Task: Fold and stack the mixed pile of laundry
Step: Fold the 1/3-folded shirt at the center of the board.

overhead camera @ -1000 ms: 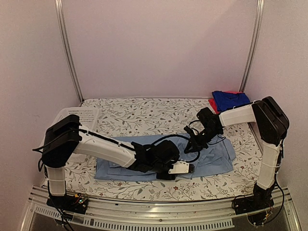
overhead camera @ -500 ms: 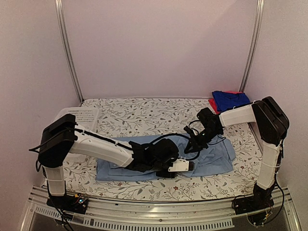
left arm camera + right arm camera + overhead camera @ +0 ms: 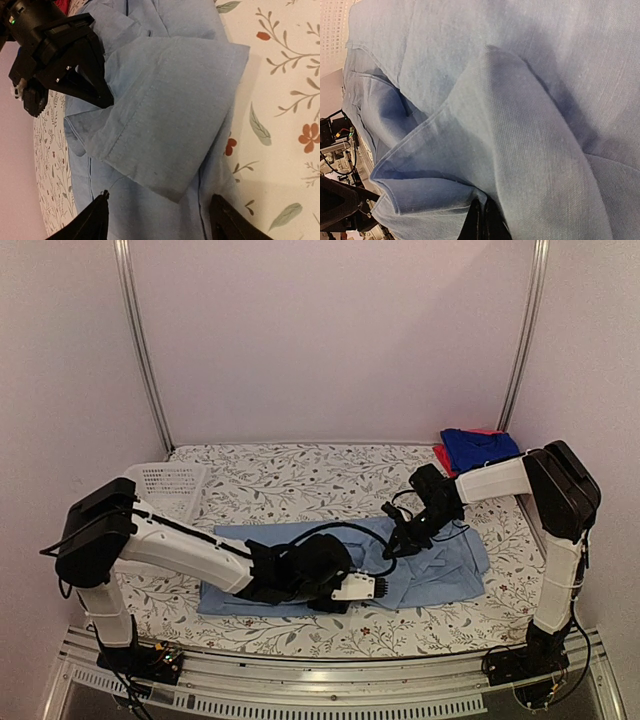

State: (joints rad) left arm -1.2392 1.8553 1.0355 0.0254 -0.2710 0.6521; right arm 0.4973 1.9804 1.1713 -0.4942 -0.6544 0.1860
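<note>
We pinch a fold of the light-blue collared shirt with our right fingers, our left fingers spread empty over it.

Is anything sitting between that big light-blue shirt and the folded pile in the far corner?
Nothing visible lies between them: only bare floral cover separates the light-blue shirt from the folded pile in the far right corner. The right arm does reach over that stretch, its right gripper pinching the shirt.
</note>
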